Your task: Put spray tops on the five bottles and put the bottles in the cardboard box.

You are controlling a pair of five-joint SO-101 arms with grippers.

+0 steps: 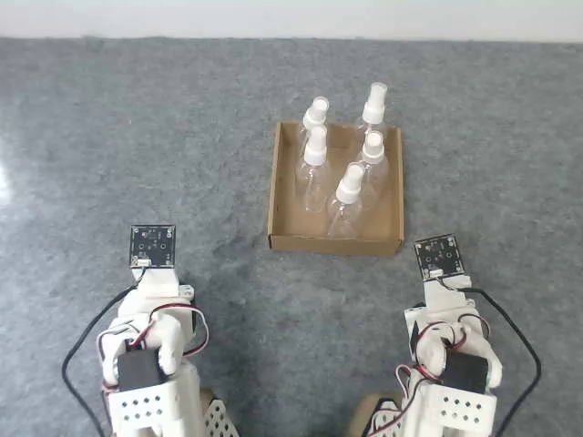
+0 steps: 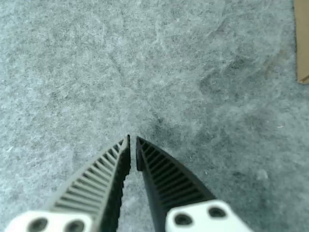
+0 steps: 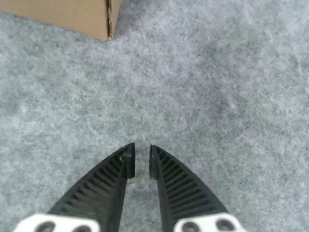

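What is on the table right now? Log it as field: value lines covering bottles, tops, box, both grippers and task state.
bottles: five clear bottles, standing inside the cardboard box
spray tops: white spray tops on all five
left gripper: left gripper over the bare grey mat, fingers almost together, holding nothing
right gripper: right gripper over the mat, short of a box corner, fingers almost together, holding nothing
task state: looks finished
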